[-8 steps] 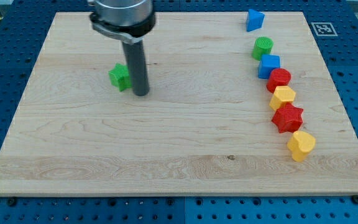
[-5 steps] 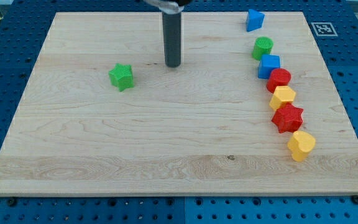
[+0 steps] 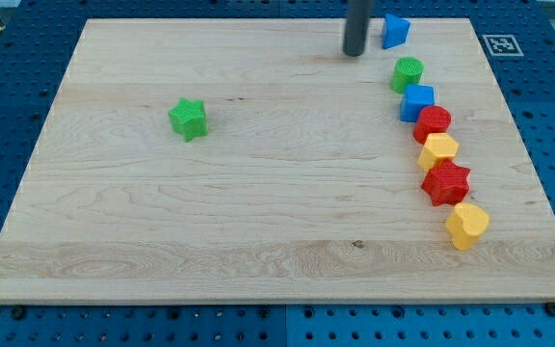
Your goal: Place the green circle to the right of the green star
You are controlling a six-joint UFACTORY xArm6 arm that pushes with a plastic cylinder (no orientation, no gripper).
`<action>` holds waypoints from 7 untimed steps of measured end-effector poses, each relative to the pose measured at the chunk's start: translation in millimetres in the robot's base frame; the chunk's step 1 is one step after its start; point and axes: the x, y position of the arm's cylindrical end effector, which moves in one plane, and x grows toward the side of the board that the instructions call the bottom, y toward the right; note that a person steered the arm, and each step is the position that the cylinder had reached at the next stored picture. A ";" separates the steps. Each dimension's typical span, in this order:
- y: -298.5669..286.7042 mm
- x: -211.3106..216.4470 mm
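The green circle (image 3: 407,73) sits near the view's upper right, at the top of a curved row of blocks. The green star (image 3: 189,119) lies alone at the view's left of centre. My tip (image 3: 355,52) is near the view's top, to the left of the blue triangle-like block (image 3: 395,31) and up-left of the green circle, apart from both. It is far to the right of the green star.
Below the green circle run a blue cube (image 3: 417,101), a red round block (image 3: 433,122), a yellow hexagon-like block (image 3: 438,150), a red star-like block (image 3: 446,182) and a yellow heart-like block (image 3: 467,225). The wooden board (image 3: 258,241) lies on a blue pegboard.
My tip has moved from beside the green star up and to the right, to near the blue triangle-like block. No block has moved.
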 end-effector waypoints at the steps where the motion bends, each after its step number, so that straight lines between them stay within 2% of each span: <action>1: 36.2 0.2; 3: 69.9 24.2; 7: 61.1 51.6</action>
